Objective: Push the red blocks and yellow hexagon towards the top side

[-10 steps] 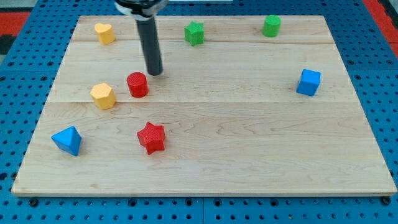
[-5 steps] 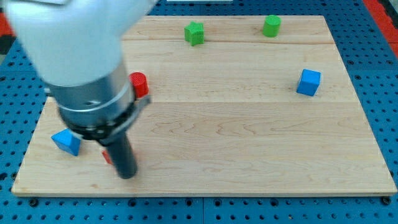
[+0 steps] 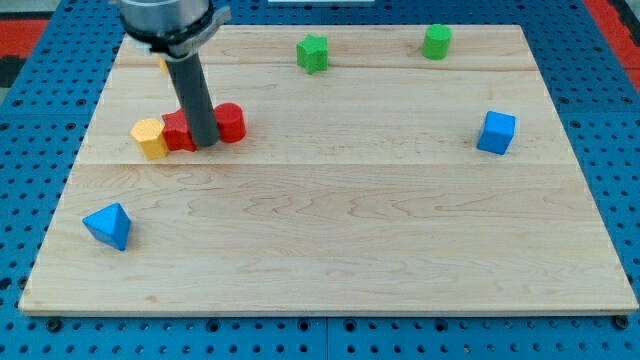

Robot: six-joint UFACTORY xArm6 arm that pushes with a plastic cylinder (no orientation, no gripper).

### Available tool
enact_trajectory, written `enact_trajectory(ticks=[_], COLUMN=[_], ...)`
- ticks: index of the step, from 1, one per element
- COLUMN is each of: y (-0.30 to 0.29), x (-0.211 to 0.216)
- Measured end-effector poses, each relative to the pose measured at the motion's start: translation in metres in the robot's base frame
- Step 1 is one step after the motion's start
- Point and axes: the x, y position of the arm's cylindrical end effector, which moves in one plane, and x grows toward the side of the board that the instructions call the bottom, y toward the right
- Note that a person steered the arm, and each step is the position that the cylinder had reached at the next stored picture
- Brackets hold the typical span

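Our tip [image 3: 208,143] has no jaws, grips nothing; it sits btwn two red blocks: one [image 3: 178,131] touching on the view's left, red cylinder [image 3: 230,122] right. Yellow hexagon [image 3: 149,138] just left. Top side lies beyond all three.

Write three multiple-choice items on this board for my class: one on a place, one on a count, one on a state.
1. Where is the blue pyramid?
A. the view's bottom left
B. the view's top right
C. the view's centre

2. How many green blocks show?
A. one
B. two
C. four

3. How do the two red blocks stand to my tip?
A. far off
B. stacked up
C. close on either side

Key: 1 A, the blue pyramid lies near the bottom-left corner. 2 B, a green star and a green cylinder sit along the top. 3 C, my tip stands between the left red block and the red cylinder.
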Motion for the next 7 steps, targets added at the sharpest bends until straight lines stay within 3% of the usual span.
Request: enact_trajectory(ticks=[1,2,3,4,5,7], y=[0.0,0.024,0.016,-0.067,-0.118,-0.054], x=[-0.027,-0.001,0.056,0.059,0.025,0.027])
